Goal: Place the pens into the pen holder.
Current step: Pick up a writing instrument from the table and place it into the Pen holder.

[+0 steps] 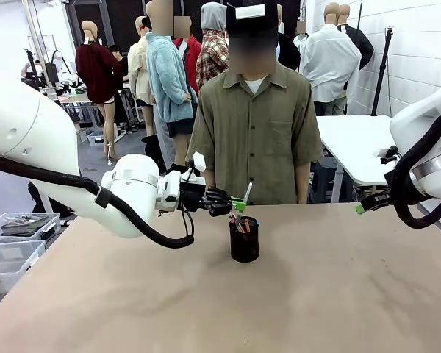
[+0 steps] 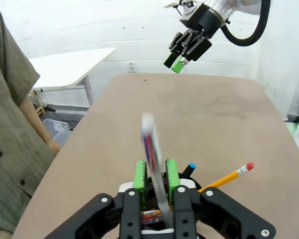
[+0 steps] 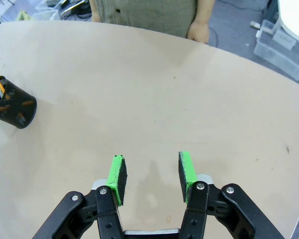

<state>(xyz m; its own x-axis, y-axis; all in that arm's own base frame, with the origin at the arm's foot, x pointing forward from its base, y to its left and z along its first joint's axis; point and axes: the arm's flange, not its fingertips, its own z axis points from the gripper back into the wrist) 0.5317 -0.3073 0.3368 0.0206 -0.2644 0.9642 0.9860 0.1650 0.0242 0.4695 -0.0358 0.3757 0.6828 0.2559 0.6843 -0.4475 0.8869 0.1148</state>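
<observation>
Presently we list: left gripper above the holder, jaws narrow, a blurred white pen between the pads; grip or release, we cannot tell. Right gripper empty, jaws apart, above bare table.

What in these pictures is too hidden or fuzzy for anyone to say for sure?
- Left wrist view: the silver-white pen between the left gripper pads is motion-blurred; gripped or just released is unclear.
- Left wrist view: the pen holder sits mostly behind the fingers.
- Front view: pens in the holder are too small to count.
- Right wrist view: the holder is cut by the left edge.
</observation>
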